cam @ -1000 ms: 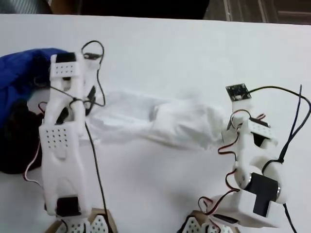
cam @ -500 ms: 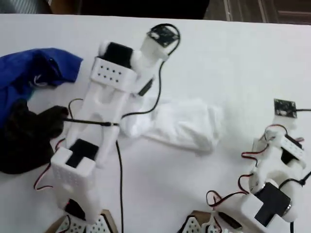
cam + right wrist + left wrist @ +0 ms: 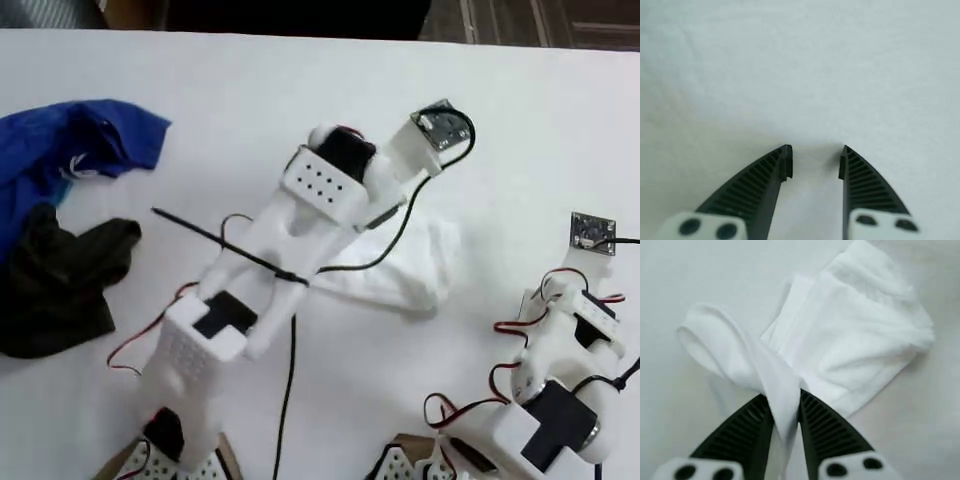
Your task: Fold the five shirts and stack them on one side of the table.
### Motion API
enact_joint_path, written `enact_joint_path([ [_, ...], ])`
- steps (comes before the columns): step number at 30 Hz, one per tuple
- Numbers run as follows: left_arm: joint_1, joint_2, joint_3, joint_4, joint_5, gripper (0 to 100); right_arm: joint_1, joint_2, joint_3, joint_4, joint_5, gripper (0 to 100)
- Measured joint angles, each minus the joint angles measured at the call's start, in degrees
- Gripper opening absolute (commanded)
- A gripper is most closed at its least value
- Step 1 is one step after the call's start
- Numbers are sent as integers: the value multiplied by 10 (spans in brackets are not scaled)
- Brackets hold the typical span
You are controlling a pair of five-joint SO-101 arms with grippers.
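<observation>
Left gripper (image 3: pixel 785 399): jaws clamped on a raised fold of the white shirt (image 3: pixel 855 335), which lies partly folded just toward 3 o'clock from the centre of the table (image 3: pixel 250 80). Right gripper (image 3: pixel 815 155): jaws apart over the tabletop at 4 o'clock. Blue shirt (image 3: pixel 80 150) and black shirt (image 3: pixel 60 285): crumpled side by side at 9 o'clock.

bright, even light; shadows seemingly soft
</observation>
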Motion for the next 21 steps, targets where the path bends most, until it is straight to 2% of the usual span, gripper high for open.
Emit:
enact_joint_path([
  [19, 68, 62, 0, -138, -1, 28, 0, 0, 0, 0, 0, 166],
  [21, 72, 62, 0, -144, -1, 58, 0, 0, 0, 0, 0, 166],
])
